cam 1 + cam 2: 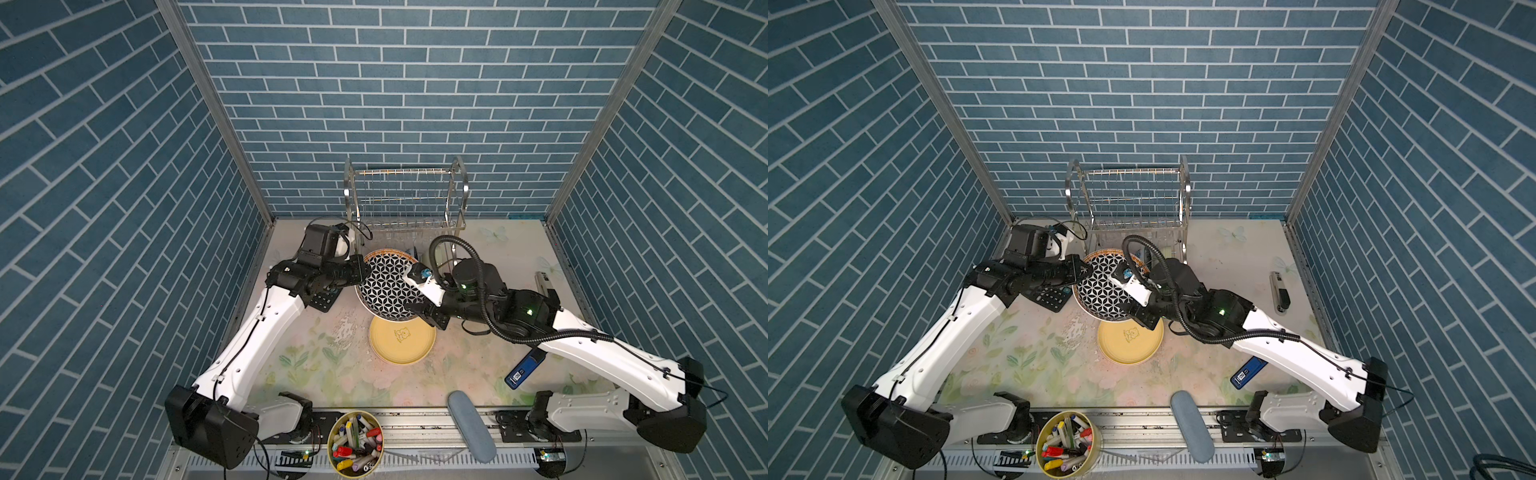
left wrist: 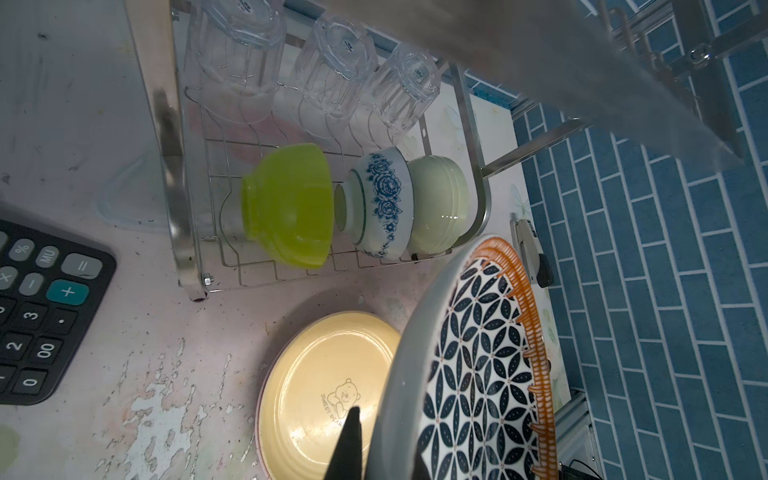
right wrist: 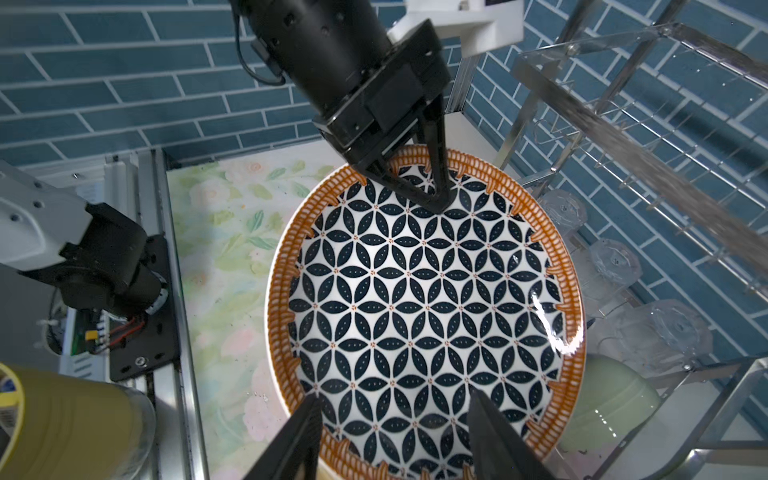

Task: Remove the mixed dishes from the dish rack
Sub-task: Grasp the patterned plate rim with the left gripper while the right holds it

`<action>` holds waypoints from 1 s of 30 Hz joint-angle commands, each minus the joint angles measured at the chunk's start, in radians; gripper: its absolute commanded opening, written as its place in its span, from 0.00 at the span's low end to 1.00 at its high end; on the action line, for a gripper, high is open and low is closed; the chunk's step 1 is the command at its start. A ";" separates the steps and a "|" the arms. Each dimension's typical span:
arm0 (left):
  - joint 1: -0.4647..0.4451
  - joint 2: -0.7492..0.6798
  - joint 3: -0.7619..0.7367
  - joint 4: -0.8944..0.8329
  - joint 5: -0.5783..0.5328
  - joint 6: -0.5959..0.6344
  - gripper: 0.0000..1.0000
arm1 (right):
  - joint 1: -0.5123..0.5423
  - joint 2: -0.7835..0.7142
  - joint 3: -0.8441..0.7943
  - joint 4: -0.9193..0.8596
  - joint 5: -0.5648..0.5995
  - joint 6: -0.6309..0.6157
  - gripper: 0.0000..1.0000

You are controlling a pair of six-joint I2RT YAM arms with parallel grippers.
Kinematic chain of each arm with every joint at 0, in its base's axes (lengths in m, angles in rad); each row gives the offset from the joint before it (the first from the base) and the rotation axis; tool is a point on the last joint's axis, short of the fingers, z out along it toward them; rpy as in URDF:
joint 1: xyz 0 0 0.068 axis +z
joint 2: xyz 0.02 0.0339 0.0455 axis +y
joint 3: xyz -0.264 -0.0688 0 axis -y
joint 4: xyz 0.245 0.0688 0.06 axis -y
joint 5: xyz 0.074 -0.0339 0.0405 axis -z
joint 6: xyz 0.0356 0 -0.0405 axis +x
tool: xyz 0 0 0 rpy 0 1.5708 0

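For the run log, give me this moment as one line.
left jaws: shut on star plate | right jaws: open | yellow plate: on table | bowls, glasses: in rack

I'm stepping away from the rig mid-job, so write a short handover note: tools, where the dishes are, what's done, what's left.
Left tool: shut on the rim of the black-and-white star-patterned plate, held tilted in front of the two-tier steel wire dish rack.
Right tool: open at that plate's opposite rim, not gripping.
Done: round yellow plate lies flat on the table.
To do: set the patterned plate down, then unload the lower tier: three clear glass tumblers, lime bowl, blue-on-white bowl, pale-green bowl.
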 commanded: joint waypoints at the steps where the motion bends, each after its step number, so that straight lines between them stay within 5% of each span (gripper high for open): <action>1: -0.004 -0.040 0.022 0.069 -0.002 0.008 0.00 | -0.025 -0.055 -0.061 0.057 -0.121 0.122 0.56; 7: -0.004 -0.075 -0.006 0.081 -0.061 0.031 0.00 | -0.139 -0.139 -0.165 0.085 -0.188 0.243 0.54; 17: -0.004 -0.089 -0.067 0.130 -0.004 0.028 0.00 | -0.349 -0.118 -0.224 0.110 -0.324 0.423 0.47; 30: -0.025 -0.161 -0.289 0.274 0.028 -0.055 0.00 | -0.357 -0.053 -0.259 0.122 -0.319 0.464 0.41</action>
